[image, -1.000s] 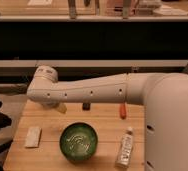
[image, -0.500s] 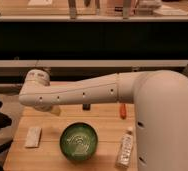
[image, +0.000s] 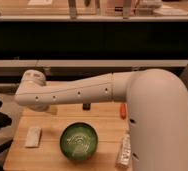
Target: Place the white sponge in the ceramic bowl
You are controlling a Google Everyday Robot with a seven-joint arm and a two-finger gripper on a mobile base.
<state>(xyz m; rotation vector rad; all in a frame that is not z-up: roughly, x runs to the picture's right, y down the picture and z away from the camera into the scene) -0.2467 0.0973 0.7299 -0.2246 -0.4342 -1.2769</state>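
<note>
On the left part of the light wooden table (image: 104, 127), the small flat off-white rectangular sponge (image: 33, 136) lies flat, outside the bowl. Near it on the right sits the round glossy dark green ceramic bowl (image: 79, 142), and the two do not touch. Over both, the robot's thick white arm (image: 77, 93) reaches across from the right. The gripper is out of sight somewhere past that arm, so open or closed cannot be told. A white bottle (image: 124, 152) lies just right of the bowl.

Wooden table (image: 49, 151), dark shelving (image: 87, 42) behind
</note>
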